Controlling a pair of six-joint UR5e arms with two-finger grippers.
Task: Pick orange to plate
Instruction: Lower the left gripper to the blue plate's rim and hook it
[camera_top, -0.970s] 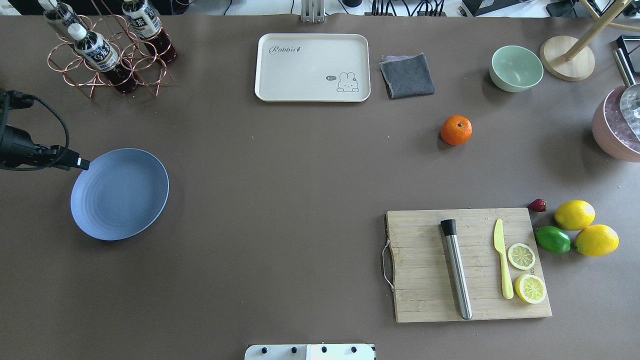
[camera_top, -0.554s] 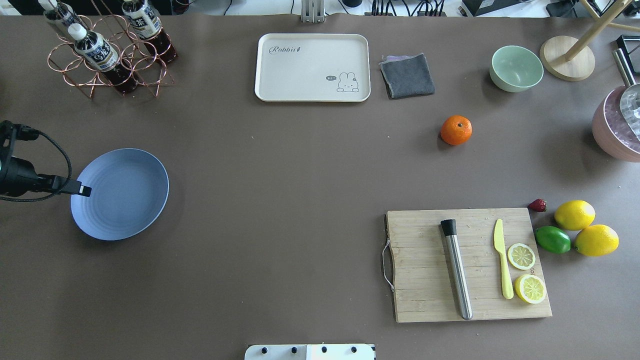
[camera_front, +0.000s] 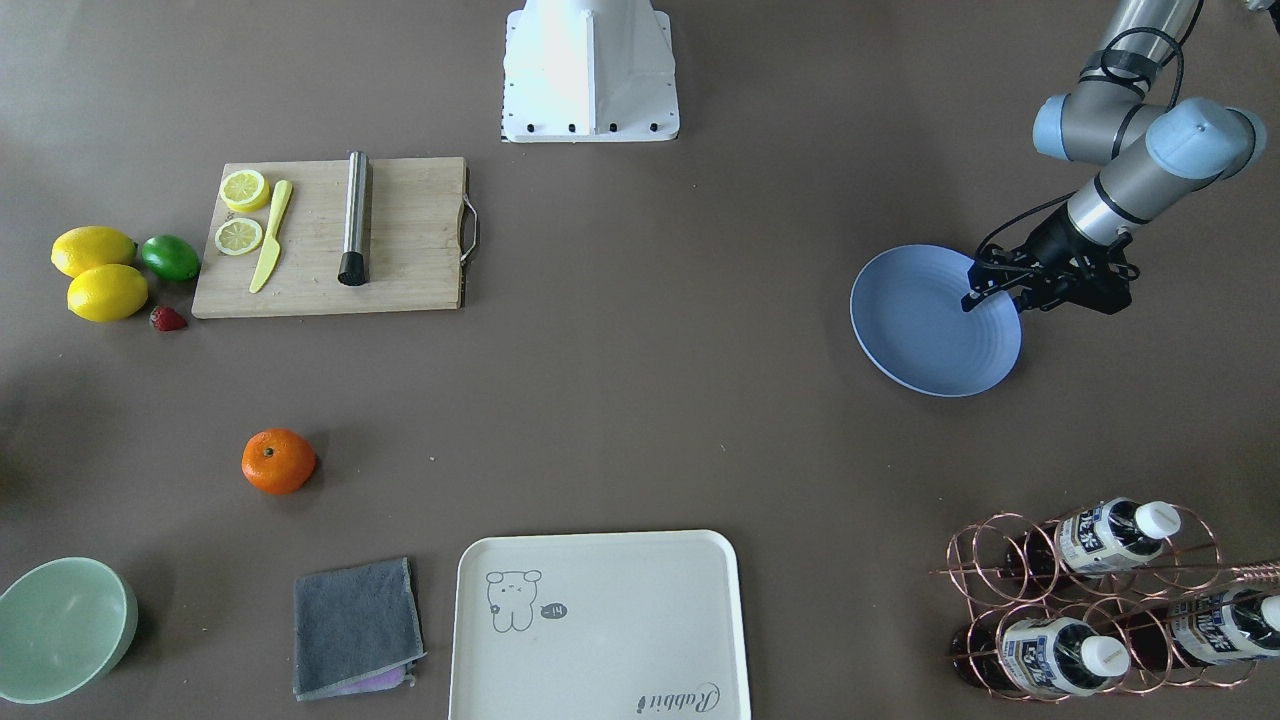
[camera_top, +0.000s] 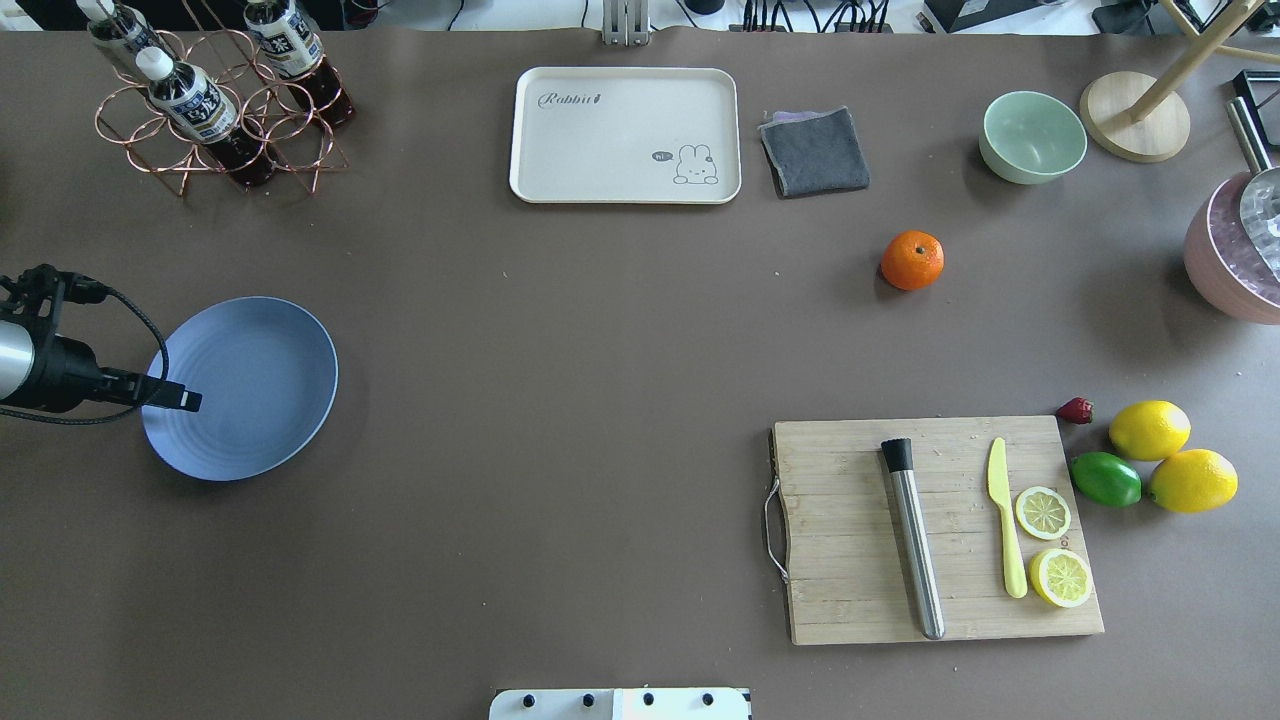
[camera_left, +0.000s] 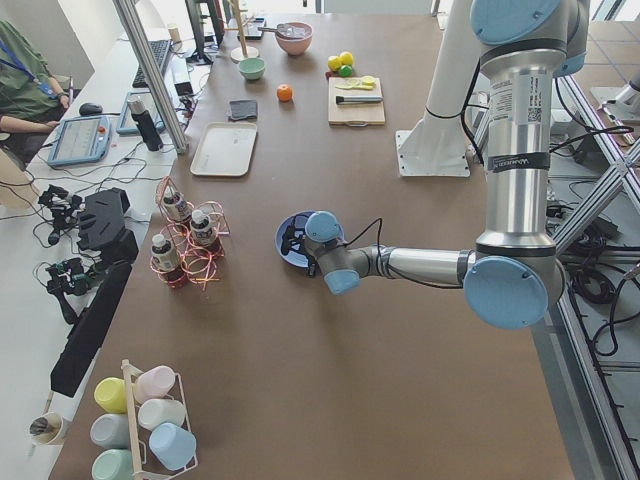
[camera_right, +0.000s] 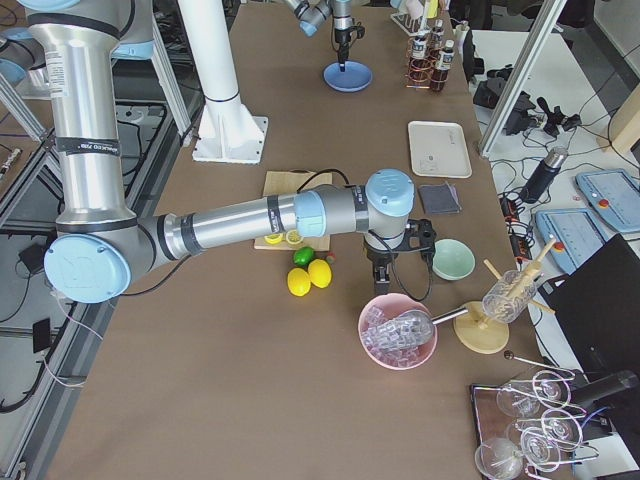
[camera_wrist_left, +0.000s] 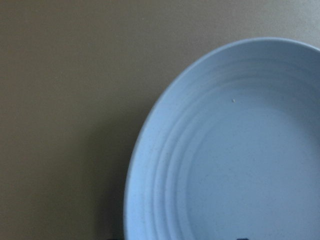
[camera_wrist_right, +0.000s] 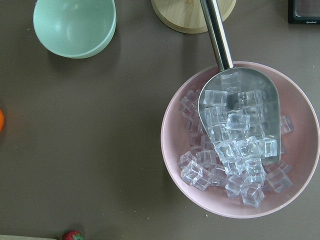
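Overhead exterior shows the brown bench (camera_top: 560, 330) with the left arm (camera_top: 20, 365) coming in low from the left edge, while the right arm (camera_right: 240, 225) shows only in the exterior right view, stretched over the far right end. The cutting board (camera_top: 850, 540) lies at front right, carrying a steel muddler (camera_top: 915, 545), a yellow knife (camera_top: 1005, 520) and two lemon halves (camera_top: 1043, 512). The cream tray (camera_top: 625, 135) sits at the back centre, and a copper rack (camera_top: 215, 150) with bottles stands at the back left. The plate (camera_top: 260, 370) rests flat on the left half, bare inside, and the left gripper (camera_top: 186, 401) sits over its left rim; its fingers are parted, but whether it touches the plate I cannot tell. The right gripper (camera_right: 381, 283) hangs above a pink bowl (camera_wrist_right: 172, 150) of ice cubes with a steel scoop (camera_wrist_right: 235, 100) lying in it, and it is wide open. A green bowl (camera_top: 1033, 137) and a grey cloth (camera_top: 815, 150) lie along the back right. The orange (camera_top: 912, 260) sits alone on the bench right of centre, between the cloth and the board, well apart from the plate and from both grippers. Two lemons (camera_top: 1149, 429), a lime (camera_top: 1105, 479) and a strawberry (camera_top: 1075, 410) cluster just right of the board.
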